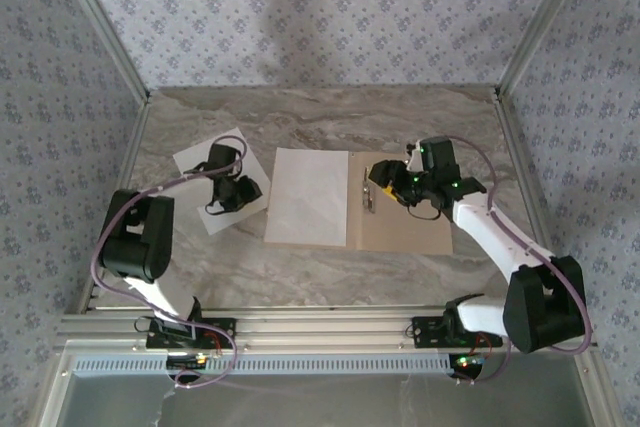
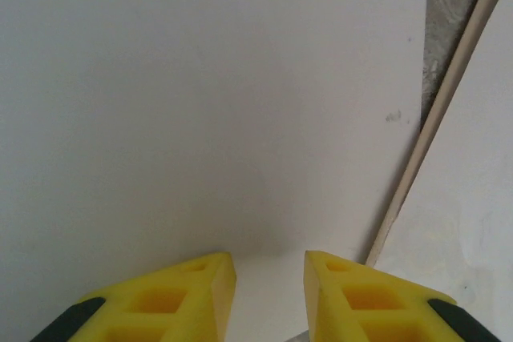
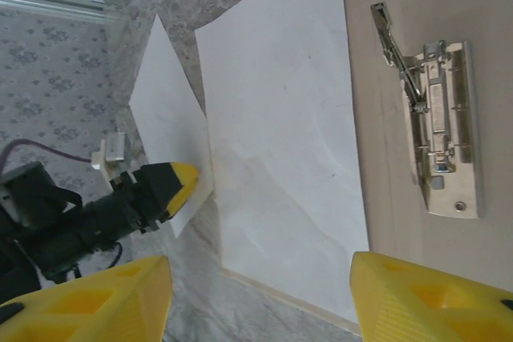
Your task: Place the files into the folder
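Landmark: the tan cardboard folder (image 1: 405, 227) (image 3: 481, 6), lying open and flat mid-table on the marble table (image 1: 300, 112).
Folder, right half: bare tan board, nothing lying on it.
Metal clip (image 1: 368, 192) (image 3: 441, 126): on the right half, just beside the centre spine and running along it. In the right wrist view its thin lever is angled away from the plate.
Sheet in the folder (image 1: 308, 197) (image 3: 280, 118) (image 2: 473, 198): a white paper sheet lying flat on the left half, its right edge just beside the clip. A thin strip of folder edge shows along its left and near sides.
Loose sheet (image 1: 195, 162) (image 2: 200, 102) (image 3: 164, 102): a second white paper sheet on the table to the left of the folder, turned at an angle to it. Its nearest corner is close to the folder's left edge, with marble showing between them further back.
Left gripper (image 1: 240, 195) (image 2: 269, 266) (image 3: 172, 186): over the loose sheet, at the side nearest the folder. Its yellow fingertips stand a narrow gap apart with only flat paper showing between them. I cannot tell whether the tips press on the sheet.
Right gripper (image 1: 398, 185) (image 3: 260, 266): above the folder's right half, near the clip, pointing toward the spine. Its jaws are wide apart and hold nothing.
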`<state>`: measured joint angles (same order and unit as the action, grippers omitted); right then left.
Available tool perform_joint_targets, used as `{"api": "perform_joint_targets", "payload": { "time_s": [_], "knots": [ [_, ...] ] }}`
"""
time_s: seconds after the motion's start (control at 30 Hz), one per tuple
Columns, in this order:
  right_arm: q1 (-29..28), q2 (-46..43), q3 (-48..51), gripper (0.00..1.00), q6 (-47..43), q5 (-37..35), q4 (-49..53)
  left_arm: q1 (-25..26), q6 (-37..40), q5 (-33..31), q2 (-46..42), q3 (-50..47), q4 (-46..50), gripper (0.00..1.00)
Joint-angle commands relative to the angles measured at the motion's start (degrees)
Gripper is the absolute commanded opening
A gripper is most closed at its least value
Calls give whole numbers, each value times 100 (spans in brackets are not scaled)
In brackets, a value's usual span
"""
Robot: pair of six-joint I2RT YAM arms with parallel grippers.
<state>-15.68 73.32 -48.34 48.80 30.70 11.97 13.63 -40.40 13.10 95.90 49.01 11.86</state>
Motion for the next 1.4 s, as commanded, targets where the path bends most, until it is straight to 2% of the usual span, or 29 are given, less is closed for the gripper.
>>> {"api": "perform_joint_targets", "payload": {
  "time_s": [0.0, 0.2, 0.27, 0.37, 0.53, 0.63, 0.73, 0.87, 0.97, 1.03, 1.13, 1.2, 1.37],
  "knots": [
    [-33, 174, -36, 62, 332, 266, -202, 8, -13, -275, 8, -215, 746, 33],
    [-292, 521, -226, 62, 302, 261, -207, -38, 49, -1159, -557, -708, 1708, 34],
    [-454, 698, -324, 62, 287, 223, -233, -140, 148, -1094, -760, -851, 1710, 34],
    [-740, 989, -553, 62, 269, 148, -211, -152, 223, -1536, -924, -717, 2203, 34],
    [-1282, 1526, -1073, 62, 130, -161, -59, -194, 461, -1388, -1265, -628, 2231, 35],
    [-1643, 1895, -1469, 61, 5, -443, -5, -265, 517, -1502, -1462, -500, 2223, 43],
    [-1958, 2307, -1856, 61, 20, -657, -92, -455, 647, -1574, -1724, -390, 2149, 55],
    [-2301, 3105, -2640, 61, -35, -1048, -170, -947, 704, -1734, -2246, -483, 1809, 74],
    [-2453, 3781, -3304, 59, -60, -986, -58, -1353, 872, -1692, -2382, -500, 1612, 88],
    [-2580, 4102, -3717, 59, -190, -1187, 82, -1636, 802, -1814, -2398, -468, 1622, 98],
    [-2782, 4495, -4215, 57, -482, -1607, 231, -2126, 662, -1548, -2475, -599, 1382, 100],
    [-2900, 4748, -4440, 57, -675, -1597, 81, -2376, 635, -1370, -2539, -757, 1033, 100],
    [-3162, 5296, -5021, 56, -773, -1735, 211, -2661, 841, -1187, -2430, -891, 534, 100]
  ]
}}
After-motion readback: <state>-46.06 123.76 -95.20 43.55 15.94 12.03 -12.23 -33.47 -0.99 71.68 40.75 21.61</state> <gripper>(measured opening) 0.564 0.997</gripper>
